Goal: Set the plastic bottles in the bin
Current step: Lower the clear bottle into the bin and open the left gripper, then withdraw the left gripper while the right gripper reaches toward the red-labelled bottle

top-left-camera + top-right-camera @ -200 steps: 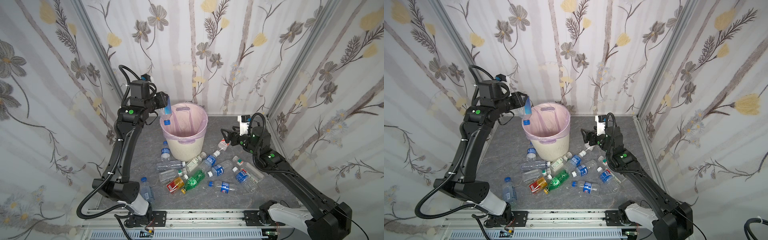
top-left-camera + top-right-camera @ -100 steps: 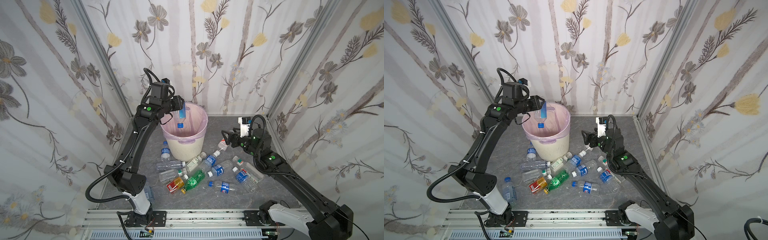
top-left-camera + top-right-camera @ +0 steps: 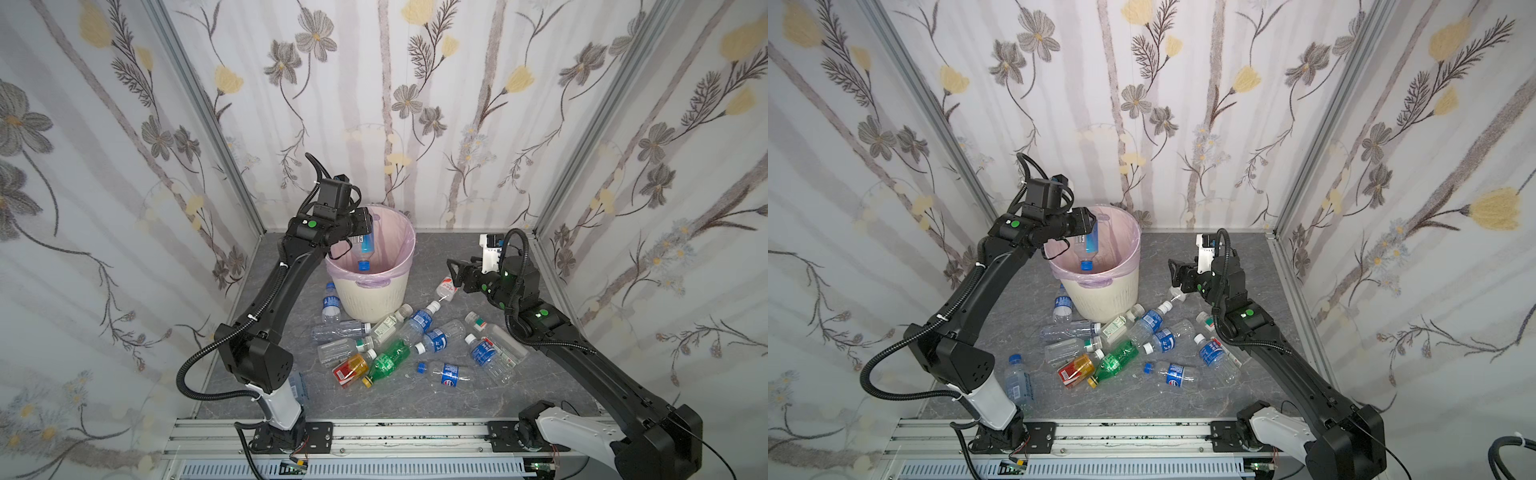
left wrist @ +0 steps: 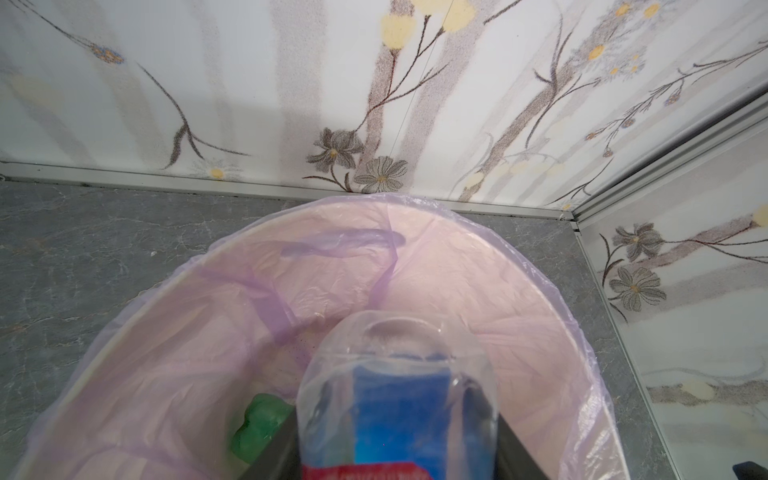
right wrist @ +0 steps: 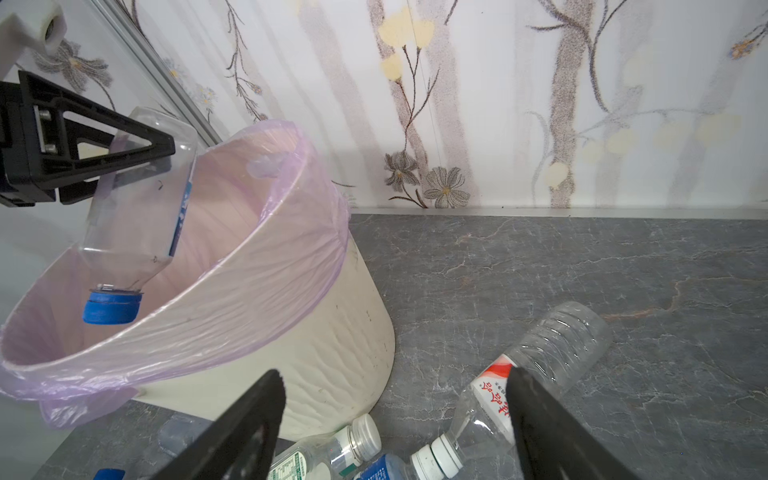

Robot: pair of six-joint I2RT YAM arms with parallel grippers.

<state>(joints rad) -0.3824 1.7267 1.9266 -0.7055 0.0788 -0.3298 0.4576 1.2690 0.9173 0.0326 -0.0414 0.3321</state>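
Currently your left fingers [image 5: 160, 146] clasp the base of a blue-labelled bottle [image 3: 367, 246], which hangs cap-down in the mouth of the bin [image 3: 374, 297]. Your right fingers [image 5: 536, 415] stand spread and empty over a red-and-white-labelled bottle [image 5: 494, 395] lying on the worktop [image 3: 436, 249] near the bin. Other bottles [image 3: 388, 359] lie scattered in front of it.

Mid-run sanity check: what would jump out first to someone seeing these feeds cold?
The left tool holds a clear blue-labelled bottle cap-down over the pink-lined bin at the back of the floor. In front of the bin lies a heap of bottles, green and amber ones among them. The right tool hangs open over a red-and-white-labelled bottle to the bin's right.
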